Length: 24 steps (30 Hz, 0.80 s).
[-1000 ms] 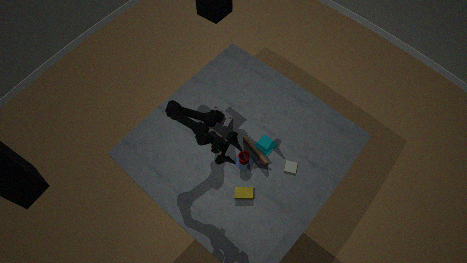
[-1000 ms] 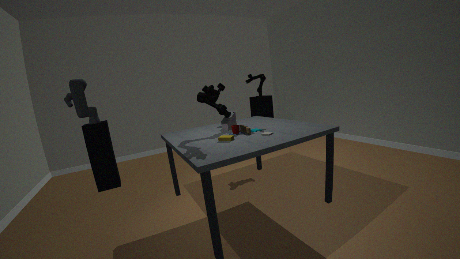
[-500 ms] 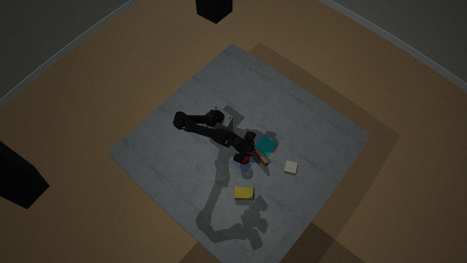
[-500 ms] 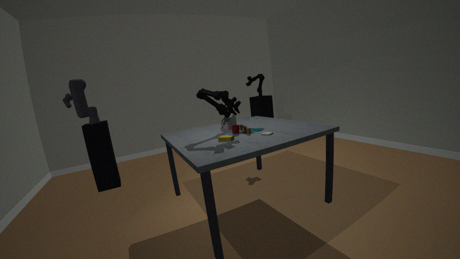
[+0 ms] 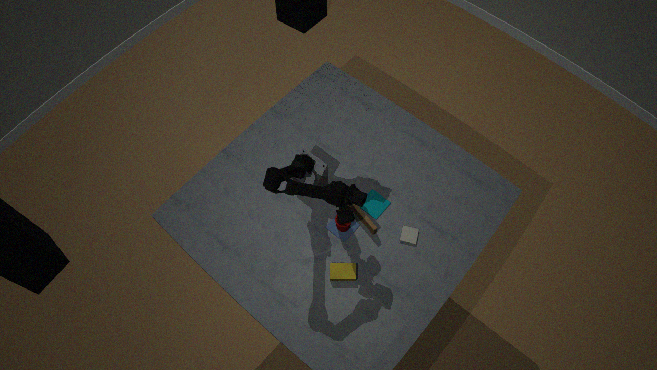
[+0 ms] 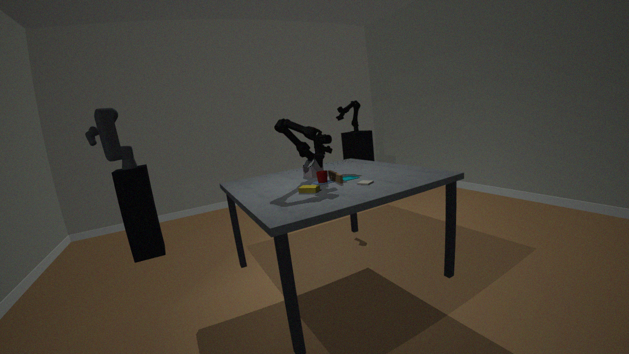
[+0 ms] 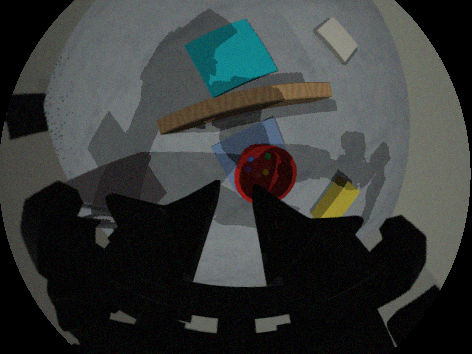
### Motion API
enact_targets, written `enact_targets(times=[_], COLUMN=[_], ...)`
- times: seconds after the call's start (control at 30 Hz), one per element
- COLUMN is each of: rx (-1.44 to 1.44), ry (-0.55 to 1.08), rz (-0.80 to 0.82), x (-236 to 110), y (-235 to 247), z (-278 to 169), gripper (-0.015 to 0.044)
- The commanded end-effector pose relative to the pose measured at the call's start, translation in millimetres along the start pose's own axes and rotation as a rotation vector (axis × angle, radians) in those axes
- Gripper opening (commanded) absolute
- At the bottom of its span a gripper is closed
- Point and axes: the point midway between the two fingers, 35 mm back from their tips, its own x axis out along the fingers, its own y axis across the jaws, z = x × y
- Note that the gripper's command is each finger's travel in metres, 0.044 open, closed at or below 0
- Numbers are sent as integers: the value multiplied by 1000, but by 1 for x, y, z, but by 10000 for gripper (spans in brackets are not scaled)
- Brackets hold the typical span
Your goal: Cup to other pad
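Note:
The red cup [image 5: 342,225] [image 6: 322,177] [image 7: 265,175] stands upright on the blue pad [image 5: 345,236] [image 7: 225,154]. Several small marbles lie inside it in the wrist view. The teal pad [image 5: 379,205] [image 6: 350,178] [image 7: 250,55] lies bare beyond the wooden wall, partly in shadow. My gripper [image 6: 320,165] [image 7: 236,186] points down above the cup, partly open with nothing between its fingers. In the wrist view the cup is off towards the right finger, whose tip overlaps the near rim. In the top view the arm hides the fingertips and part of the cup.
A straight wooden wall [image 5: 366,220] [image 6: 335,177] [image 7: 300,93] stands between the two pads, close to the cup. A yellow block [image 5: 342,271] [image 6: 308,189] [image 7: 336,201] lies on the cup's side of it. A flat white block [image 5: 409,234] [image 6: 365,182] [image 7: 337,42] lies past the wall's end.

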Motion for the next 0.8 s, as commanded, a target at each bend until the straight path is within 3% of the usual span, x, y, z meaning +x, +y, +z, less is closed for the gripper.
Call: enact_targets(times=[0.0,0.77], rx=[-50,-50], ry=[30,27], rz=[-5,-4], x=[-1,28], y=[-1,-3], z=[0,1], gripper=[148,148])
